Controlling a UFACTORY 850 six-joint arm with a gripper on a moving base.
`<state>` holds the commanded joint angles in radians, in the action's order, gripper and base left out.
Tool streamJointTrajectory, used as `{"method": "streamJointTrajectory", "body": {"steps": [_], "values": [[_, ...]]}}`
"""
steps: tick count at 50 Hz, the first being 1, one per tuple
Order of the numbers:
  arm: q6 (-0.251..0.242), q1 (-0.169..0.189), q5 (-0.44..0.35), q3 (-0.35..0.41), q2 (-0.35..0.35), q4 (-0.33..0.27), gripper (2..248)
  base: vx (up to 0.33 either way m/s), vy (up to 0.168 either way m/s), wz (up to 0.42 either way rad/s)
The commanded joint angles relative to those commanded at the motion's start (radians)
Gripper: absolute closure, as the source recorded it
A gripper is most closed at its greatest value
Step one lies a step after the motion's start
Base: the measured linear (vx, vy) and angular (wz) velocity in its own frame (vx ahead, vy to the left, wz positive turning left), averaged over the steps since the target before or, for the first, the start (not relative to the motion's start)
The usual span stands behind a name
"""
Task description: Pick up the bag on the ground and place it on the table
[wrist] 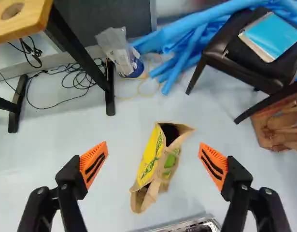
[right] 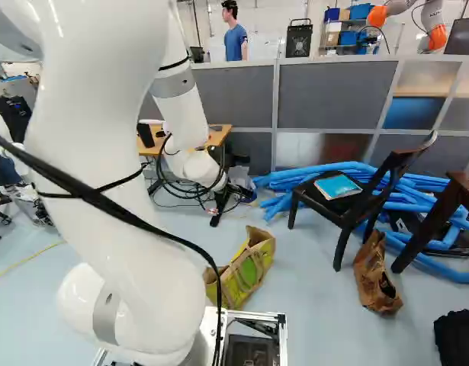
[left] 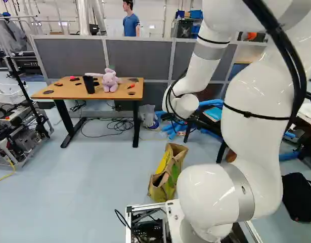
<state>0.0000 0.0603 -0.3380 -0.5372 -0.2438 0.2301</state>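
My gripper (right: 225, 200) is partly hidden beyond the arm's wrist in the right base view. In the wrist view the gripper (wrist: 153, 164) stands wide open, its orange-padded fingers apart with only air between them. Beneath and between them in that view, a brown and yellow-green bag (wrist: 155, 169) rests on the floor, its top gaping. The same bag (left: 168, 174) is close ahead of the base. A wooden-topped table (left: 69, 92) with black legs stands farther off, at the left of the left base view.
On the table are a black cup (left: 88, 84) and a pink plush toy (left: 109, 81). A dark chair (right: 356, 206), blue foam tubes (right: 295, 177) and a crumpled brown paper bag (right: 375, 278) lie to the right. A clear plastic bag (wrist: 120, 50) sits by the table leg. Another robot (right: 435, 27) is behind the partition.
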Motion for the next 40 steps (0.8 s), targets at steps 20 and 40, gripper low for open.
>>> {"method": "streamJointTrajectory", "body": {"steps": [20,40], "values": [[0.0,0.013,0.177,-0.133,-0.157,0.087,3,0.0,0.0,0.0],[0.0,0.028,0.266,-0.261,-0.298,0.133,3,0.0,0.0,0.0]]}}
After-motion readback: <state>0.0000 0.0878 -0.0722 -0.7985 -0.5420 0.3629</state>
